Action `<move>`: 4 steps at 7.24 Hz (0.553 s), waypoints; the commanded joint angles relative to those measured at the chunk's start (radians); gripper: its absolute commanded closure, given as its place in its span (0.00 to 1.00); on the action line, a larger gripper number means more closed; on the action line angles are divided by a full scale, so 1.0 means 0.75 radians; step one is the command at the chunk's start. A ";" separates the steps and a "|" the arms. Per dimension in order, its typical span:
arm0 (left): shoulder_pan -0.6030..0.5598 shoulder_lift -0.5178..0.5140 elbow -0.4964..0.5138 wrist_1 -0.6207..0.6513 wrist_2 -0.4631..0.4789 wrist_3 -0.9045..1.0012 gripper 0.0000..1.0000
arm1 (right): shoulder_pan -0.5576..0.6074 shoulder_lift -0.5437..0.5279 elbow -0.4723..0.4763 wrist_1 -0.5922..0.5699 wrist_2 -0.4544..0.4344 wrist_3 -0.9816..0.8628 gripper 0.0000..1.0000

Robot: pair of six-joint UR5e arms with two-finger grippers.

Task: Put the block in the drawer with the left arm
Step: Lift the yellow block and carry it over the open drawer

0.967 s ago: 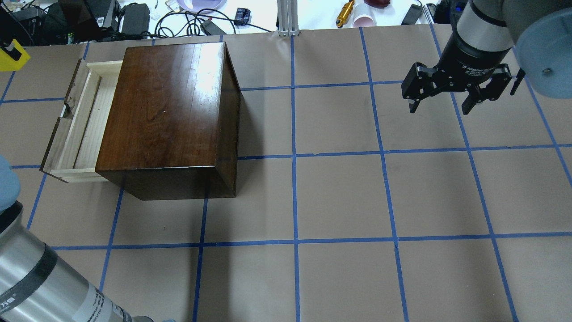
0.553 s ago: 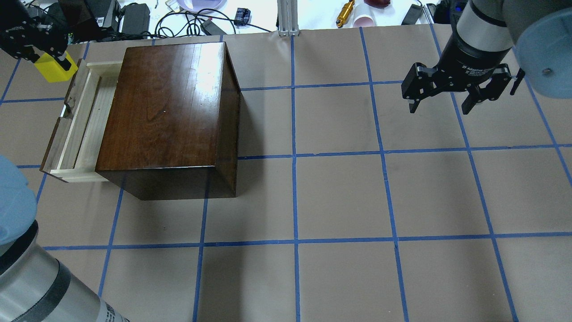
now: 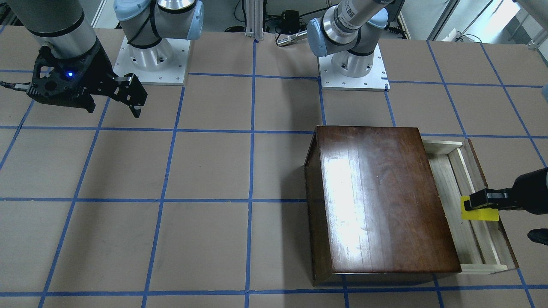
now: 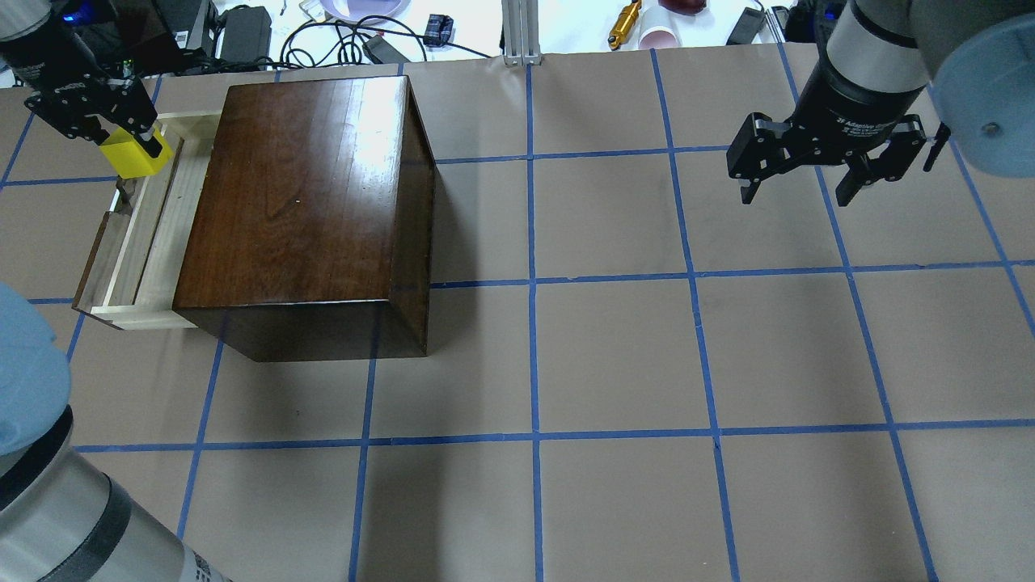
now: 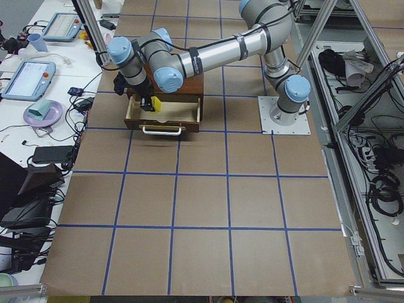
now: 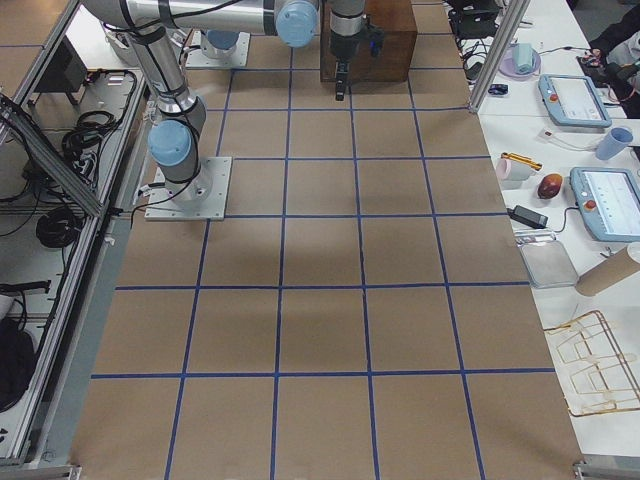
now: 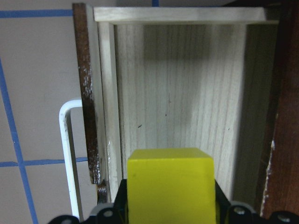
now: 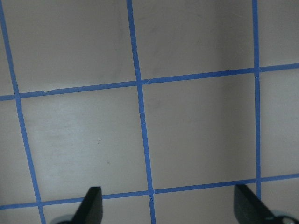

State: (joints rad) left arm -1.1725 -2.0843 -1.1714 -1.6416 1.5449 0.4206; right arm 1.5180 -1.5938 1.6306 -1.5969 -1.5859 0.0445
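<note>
The yellow block (image 4: 137, 158) is held in my left gripper (image 4: 127, 144), which is shut on it. Gripper and block hang over the far end of the open drawer (image 4: 158, 234), which is pulled out of the dark-brown wooden box (image 4: 307, 202). In the left wrist view the block (image 7: 170, 186) sits between the jaws above the drawer's bare pale floor (image 7: 180, 93). In the front-facing view the block (image 3: 481, 213) is over the drawer (image 3: 458, 171). My right gripper (image 4: 796, 196) is open and empty, hanging over bare table at the far right.
The drawer's metal pull (image 7: 67, 154) sticks out on the side away from the box. Cables, chargers and small items (image 4: 340, 36) lie beyond the table's far edge. The right wrist view shows only taped table (image 8: 140, 116).
My left gripper has carried the block from the table's far left edge rightward and nearer, to above the drawer. The right arm has not moved.
</note>
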 commanded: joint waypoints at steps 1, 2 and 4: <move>-0.003 -0.013 -0.070 0.092 -0.013 0.002 1.00 | 0.001 0.000 0.000 0.000 0.000 0.000 0.00; -0.001 -0.013 -0.093 0.096 -0.013 0.014 1.00 | 0.001 0.000 0.000 0.000 0.000 0.000 0.00; -0.003 -0.011 -0.119 0.103 -0.078 0.016 0.94 | 0.001 0.000 0.000 0.000 0.000 0.000 0.00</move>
State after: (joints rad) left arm -1.1751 -2.0927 -1.2492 -1.5684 1.5170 0.4296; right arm 1.5186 -1.5938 1.6306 -1.5969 -1.5861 0.0445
